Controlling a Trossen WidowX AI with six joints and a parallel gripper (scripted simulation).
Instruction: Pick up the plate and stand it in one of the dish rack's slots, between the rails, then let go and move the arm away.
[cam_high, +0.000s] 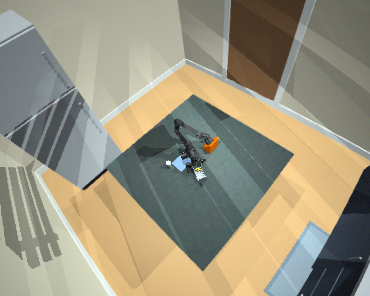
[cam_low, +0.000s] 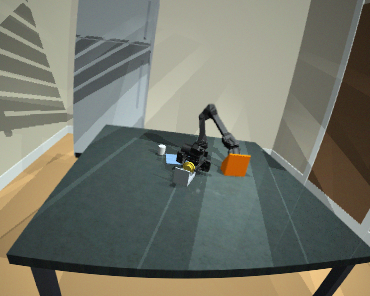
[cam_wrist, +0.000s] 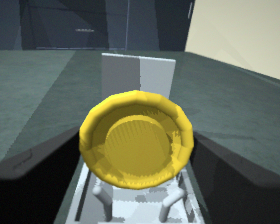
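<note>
my fingers (cam_high: 199, 161) (cam_low: 205, 165) are clamped on the yellow plate (cam_high: 198, 169) (cam_low: 189, 166) (cam_wrist: 137, 145), its round face toward my wrist view. there, the dish rack's (cam_high: 201, 176) (cam_low: 181, 176) (cam_wrist: 120, 75) panel shows at twelve o'clock, its rods (cam_wrist: 104, 204) at seven and five; i can't tell if the plate is seated. in the exterior view, the orange block (cam_high: 211, 145) (cam_low: 237, 165) is at three, the blue square (cam_high: 180, 163) (cam_low: 172, 159) and white cylinder (cam_high: 168, 163) (cam_low: 161, 149) at ten on the desk (cam_high: 210, 225) (cam_low: 150, 220).

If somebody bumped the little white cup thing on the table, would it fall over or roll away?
The small white cup might tip if pushed near its top, since it looks narrow and stands upright. Once on its side, it could well roll, because its sides look round.
</note>
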